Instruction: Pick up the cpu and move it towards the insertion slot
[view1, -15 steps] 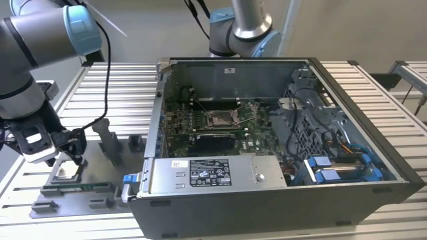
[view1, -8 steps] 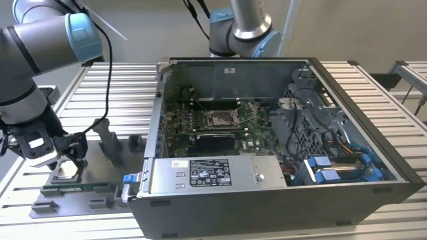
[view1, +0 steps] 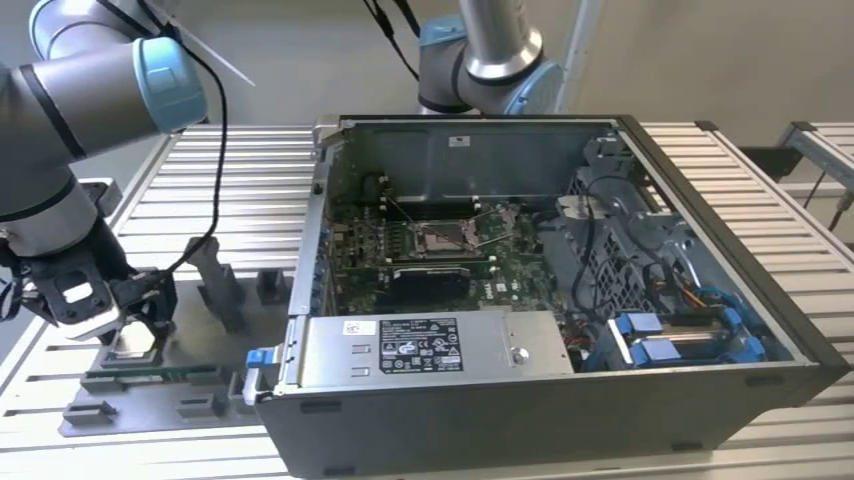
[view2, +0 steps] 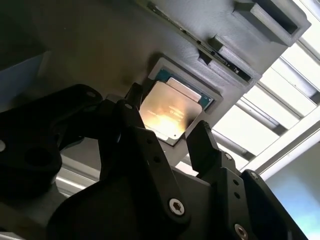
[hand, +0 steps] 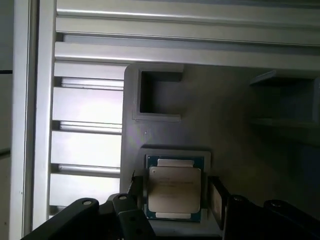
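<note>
The arm (view1: 54, 150) stood at the exterior view's left, bent down over a grey fixture tray (view1: 200, 335) that lay on the slatted aluminium desk (view1: 254, 170) just beside an open computer case (view1: 727, 215). Its black hand (view1: 130, 335) hung low over the tray's end farthest from the case.

In both wrist views the cpu (hand: 174, 192) lay flat in a shallow square pocket of the tray, its pale metal top facing up and a thin green edge showing around it. The hand was spread a little wider than the chip, with one black finger (hand: 137, 186) just beside one edge and the other finger just beside the opposite edge, so that the cpu sat between them. Whether either pad was already touching the chip's rim could not be told. The chip was level and seated in its pocket, not lifted.

A deeper square recess (hand: 160, 95) sat in the same tray, close to the cpu's pocket. In the exterior view a long thin green memory stick (view1: 160, 375) lay in the tray near the hand.

The insertion slot (view1: 447, 238) sat well apart from the hand, on the green motherboard inside the case, its silver frame surrounding a dull centre. A silver power supply (view1: 427, 345) filled the case's near side, and blue drive latches (view1: 667, 340) showed at the exterior view's right. Behind the case rose part of another grey and blue arm (view1: 481, 50).
</note>
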